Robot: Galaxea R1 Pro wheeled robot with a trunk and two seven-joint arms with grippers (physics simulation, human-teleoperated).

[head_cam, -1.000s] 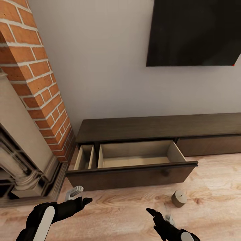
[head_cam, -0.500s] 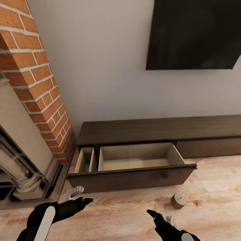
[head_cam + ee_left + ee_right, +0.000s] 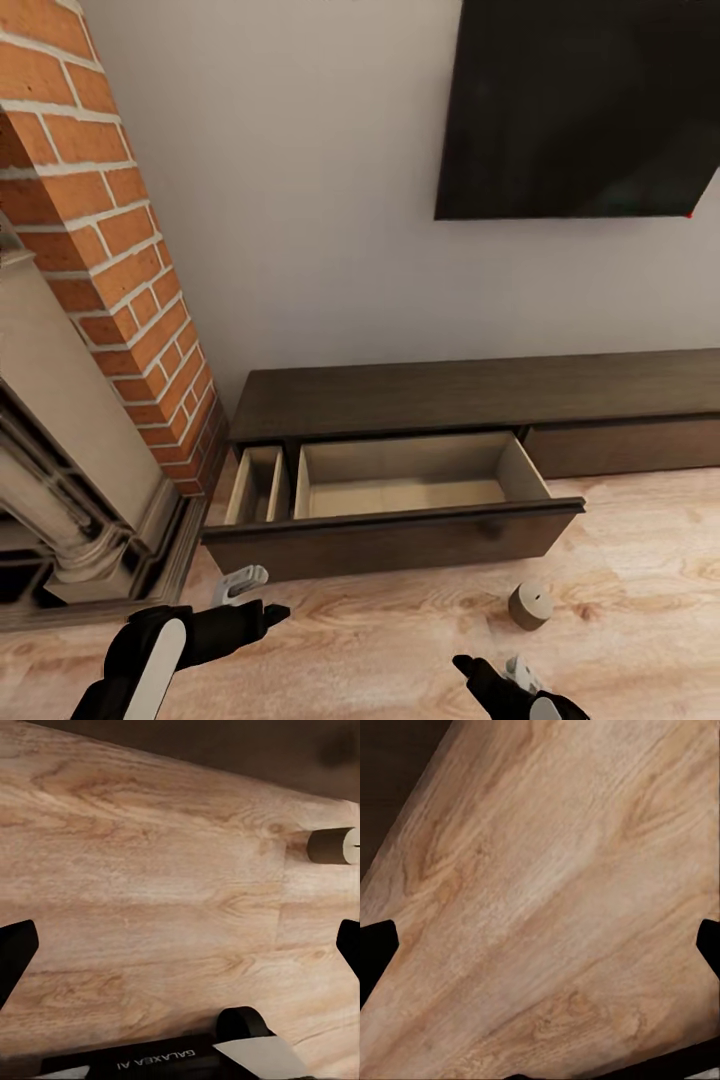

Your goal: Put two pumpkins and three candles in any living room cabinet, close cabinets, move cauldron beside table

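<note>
Your view has shifted back; the stubby brown candle point(image 3: 530, 605) lies right of both arms, fingers point(image 3: 16, 952) apart on each, before the dark-brown wood cabinet point(image 3: 400, 395).

Left pincer point(image 3: 250, 597) and right pincer point(image 3: 490, 672) both gape wide, held low and forward.

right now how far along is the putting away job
Early stage, by the look of it. Done: the cabinet has one drawer pulled open, with nothing visible inside. In hand: nothing; the left gripper and right gripper both hang open over the floor. Left: one candle stands on the floor in front of the drawer, still to be stowed.
</note>
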